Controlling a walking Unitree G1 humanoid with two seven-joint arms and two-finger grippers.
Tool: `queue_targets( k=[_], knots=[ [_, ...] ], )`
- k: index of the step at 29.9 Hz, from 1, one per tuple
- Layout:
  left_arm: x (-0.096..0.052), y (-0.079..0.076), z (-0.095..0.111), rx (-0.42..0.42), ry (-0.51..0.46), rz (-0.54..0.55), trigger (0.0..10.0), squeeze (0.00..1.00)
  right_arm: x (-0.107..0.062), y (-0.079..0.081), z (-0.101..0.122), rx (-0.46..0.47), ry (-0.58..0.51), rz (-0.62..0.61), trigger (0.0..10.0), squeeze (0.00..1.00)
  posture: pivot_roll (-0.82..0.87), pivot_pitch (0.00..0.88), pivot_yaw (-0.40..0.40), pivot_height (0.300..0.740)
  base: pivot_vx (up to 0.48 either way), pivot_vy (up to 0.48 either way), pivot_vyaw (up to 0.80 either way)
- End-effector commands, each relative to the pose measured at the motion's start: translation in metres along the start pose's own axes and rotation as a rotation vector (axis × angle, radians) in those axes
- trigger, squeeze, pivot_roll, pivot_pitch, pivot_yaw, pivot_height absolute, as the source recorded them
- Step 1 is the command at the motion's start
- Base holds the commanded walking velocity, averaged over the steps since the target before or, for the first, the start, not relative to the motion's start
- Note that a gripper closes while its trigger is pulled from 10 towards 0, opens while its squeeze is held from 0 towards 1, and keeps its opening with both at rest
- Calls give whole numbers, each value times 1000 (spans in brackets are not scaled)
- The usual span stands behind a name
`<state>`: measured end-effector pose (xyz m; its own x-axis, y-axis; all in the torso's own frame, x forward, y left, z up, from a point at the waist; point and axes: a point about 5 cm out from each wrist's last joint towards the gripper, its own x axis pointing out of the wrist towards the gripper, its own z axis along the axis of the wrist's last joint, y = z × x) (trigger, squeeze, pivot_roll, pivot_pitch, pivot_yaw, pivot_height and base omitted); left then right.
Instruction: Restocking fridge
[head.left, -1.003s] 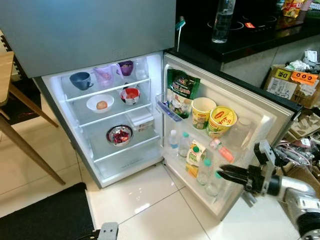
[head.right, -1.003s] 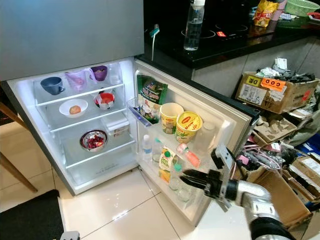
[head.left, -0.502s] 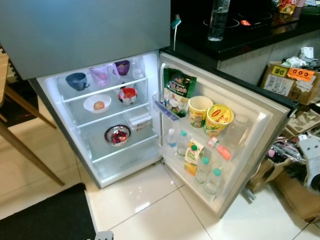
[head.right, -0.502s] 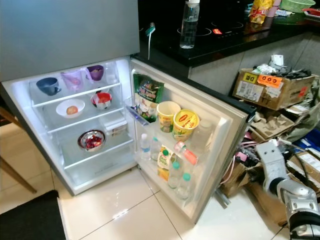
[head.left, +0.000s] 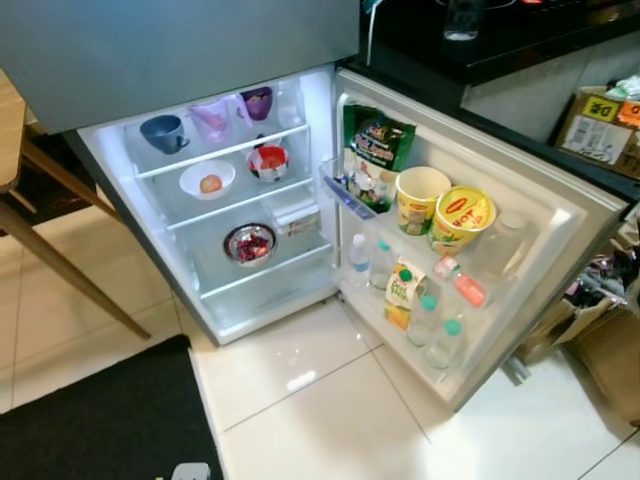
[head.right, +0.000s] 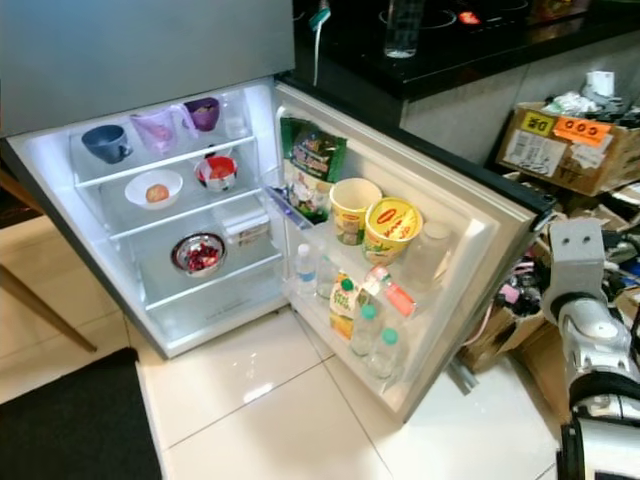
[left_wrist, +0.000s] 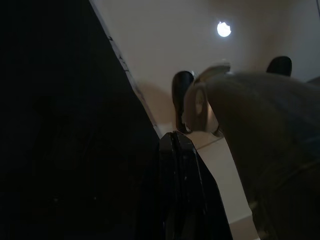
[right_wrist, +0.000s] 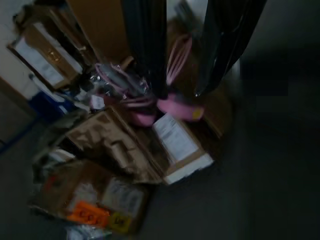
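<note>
I am looking down at a small fridge (head.left: 150, 210) with its door (head.right: 470, 225) swung wide, so both shelves and door racks are reachable. My left claw (left_wrist: 177, 145) hangs idle over pale floor, its two fingers pressed together, empty. Well to the left of my right claw (right_wrist: 182, 75) sit shelf bowls, then door racks with a green snack bag (head.left: 377, 150), two noodle cups (head.left: 445, 208) and bottles (head.left: 432, 325). My right claw hangs beyond the door's outer edge, fingers parted, holding nothing, pointing at cardboard boxes (right_wrist: 95, 200). The door stands between it and the shelves.
</note>
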<state>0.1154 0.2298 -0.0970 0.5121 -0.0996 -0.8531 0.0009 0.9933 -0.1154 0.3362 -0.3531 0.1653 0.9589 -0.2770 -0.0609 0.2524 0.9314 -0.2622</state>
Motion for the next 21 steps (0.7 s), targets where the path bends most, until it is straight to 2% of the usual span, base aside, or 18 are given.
queue_targets(
  k=[1, 7, 8, 13, 14, 15, 18, 20, 21],
  knots=[
    [-3, 8, 4, 13, -12, 15, 10000, 0, 3, 14, 4, 34, -32, 63, 10000, 0, 10, 150, 55, 740, 0, 0, 0],
    [-1, 8, 7, 15, -22, 10, 10000, 0, 6, 33, 9, 98, -67, 189, 10000, 0, 11, 141, 54, 740, 0, 0, 0],
    [-1, 7, 8, 14, -24, 8, 10000, 0, 6, 44, 12, 165, -96, 301, 10000, 0, 8, 137, 53, 740, 0, 0, 0],
    [0, 4, 7, 11, -22, 8, 10000, 0, 4, 51, 15, 229, -120, 419, 10000, 0, -1, 128, 51, 740, 0, 0, 0],
    [0, 3, 6, 10, -20, 6, 10000, 0, 3, 54, 15, 251, -128, 480, 10000, 0, -2, 126, 50, 740, 0, 0, 0],
    [1, 1, 6, 7, -15, 5, 10000, 0, -1, 61, 15, 275, -135, 621, 10000, 0, -14, 113, 45, 740, 0, 0, 0],
    [2, 0, 6, 6, -14, 4, 10000, 0, -2, 63, 15, 278, -136, 662, 10000, 0, -14, 113, 45, 740, 0, 0, 0],
    [3, -2, 8, 2, -13, 4, 10000, 0, -8, 78, 14, 262, -138, 822, 10000, 0, -26, 100, 41, 740, 0, 0, 0],
    [4, -3, 9, 0, -14, 2, 10000, 0, -13, 94, 13, 249, -150, 950, 10000, 0, -30, 94, 40, 740, 0, 0, 0]
  ],
)
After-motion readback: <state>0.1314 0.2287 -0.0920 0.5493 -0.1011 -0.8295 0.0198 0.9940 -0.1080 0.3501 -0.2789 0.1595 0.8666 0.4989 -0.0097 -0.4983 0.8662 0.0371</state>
